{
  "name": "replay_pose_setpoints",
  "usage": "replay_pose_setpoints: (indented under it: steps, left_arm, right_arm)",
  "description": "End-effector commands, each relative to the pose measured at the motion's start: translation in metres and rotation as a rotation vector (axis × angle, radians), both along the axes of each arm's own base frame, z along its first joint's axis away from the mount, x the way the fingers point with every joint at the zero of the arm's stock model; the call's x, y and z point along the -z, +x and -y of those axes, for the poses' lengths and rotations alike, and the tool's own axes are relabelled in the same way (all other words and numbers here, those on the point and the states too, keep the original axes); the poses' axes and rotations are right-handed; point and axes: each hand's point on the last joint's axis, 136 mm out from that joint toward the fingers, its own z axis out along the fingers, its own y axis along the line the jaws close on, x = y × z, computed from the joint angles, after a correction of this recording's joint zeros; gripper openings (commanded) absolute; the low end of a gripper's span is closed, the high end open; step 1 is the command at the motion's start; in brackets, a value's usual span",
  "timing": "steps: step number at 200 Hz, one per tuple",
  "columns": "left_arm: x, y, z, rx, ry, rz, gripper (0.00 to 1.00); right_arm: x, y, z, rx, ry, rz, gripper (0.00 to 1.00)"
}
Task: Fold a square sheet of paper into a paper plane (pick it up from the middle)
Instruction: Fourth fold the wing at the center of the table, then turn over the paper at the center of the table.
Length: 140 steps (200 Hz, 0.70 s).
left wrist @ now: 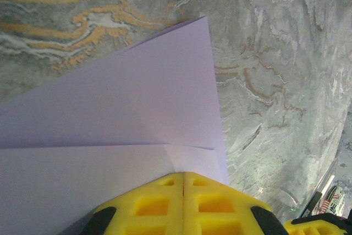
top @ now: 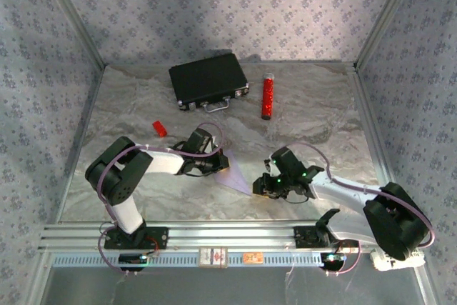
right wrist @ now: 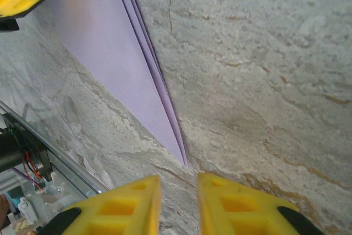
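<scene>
- The table (top: 314,116) is grey stone-look marble with wavy pale lines. The left wrist view also shows some orange-brown streaks in it.
- The walls (top: 214,5) around the table are soft blue-grey with a small flower pattern. Silver metal posts (top: 75,26) stand at the corners.
- A silver metal rail (top: 214,235) runs along the near edge, and both arms are bolted to it.
- A flat black case with a metal handle (top: 208,80) lies at the back of the table.
- A shiny red cylinder (top: 268,96) lies just to the right of the case, not touching it.
- A small red block (top: 159,128) sits alone, nearer to the left arm.
- The thin pale lilac paper (top: 239,178) lies flat on the table between the two grippers. It is folded into a long pointed shape with layered edges.
- The left gripper (left wrist: 183,175) has its yellow fingers squeezed tight together at the wide end of the lilac paper. It may be pressing on the sheet, but that is hard to see.
- The right gripper (right wrist: 179,182) has a small gap between its yellow fingers, and nothing is in it. It hangs just beside the sharp tip of the lilac paper.
</scene>
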Motion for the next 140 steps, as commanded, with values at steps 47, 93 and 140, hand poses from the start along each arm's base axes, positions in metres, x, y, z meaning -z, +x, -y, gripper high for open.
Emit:
replay_pose_setpoints:
  steps: [47,93,140]
  left_arm:
    - [0.016,-0.004,-0.011,-0.032,0.037,-0.042,0.04]
    - [0.015,-0.004,-0.011,-0.033,0.031,-0.041,0.04]
    - [0.015,-0.004,-0.011,-0.035,0.029,-0.04,0.04]
  right_arm:
    - [0.0,0.002,-0.01,0.026,0.061,-0.053,0.32]
    - [0.008,0.003,-0.011,0.033,0.043,-0.074,0.35]
    - [0.008,0.006,-0.02,0.025,0.077,-0.08,0.33]
